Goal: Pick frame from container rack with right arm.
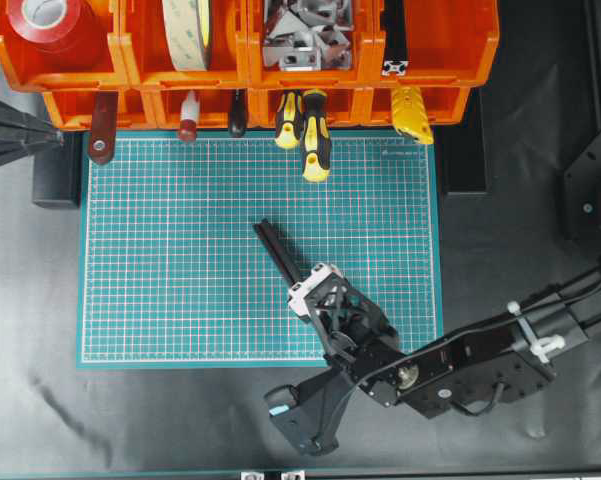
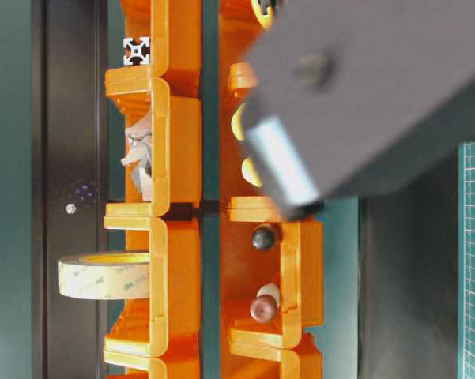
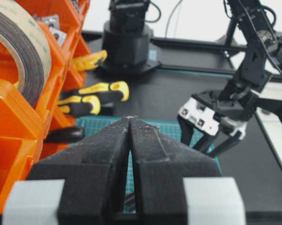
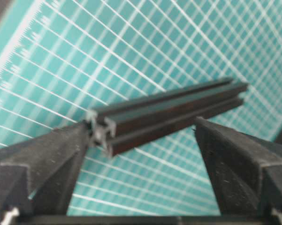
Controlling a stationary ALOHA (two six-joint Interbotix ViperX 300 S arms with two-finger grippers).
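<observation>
From up top I see my left gripper (image 3: 130, 123) parked at the far left edge, its fingers pressed together on nothing, with the container rack (image 1: 130, 60) running along the back, a second black bar (image 1: 394, 40) standing in its right-hand bin. On the green mat (image 1: 180, 250) the frame (image 1: 278, 250) lies flat and diagonal near the middle. Further right, my right gripper (image 4: 141, 140) straddles the frame's near end, jaws spread wide; one finger (image 4: 47, 154) is at the bar's end and the other (image 4: 239, 159) stands clear

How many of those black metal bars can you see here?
2. One frame lies on the green mat between the open right gripper fingers; another frame end stands in the container rack. More may be hidden.
</observation>
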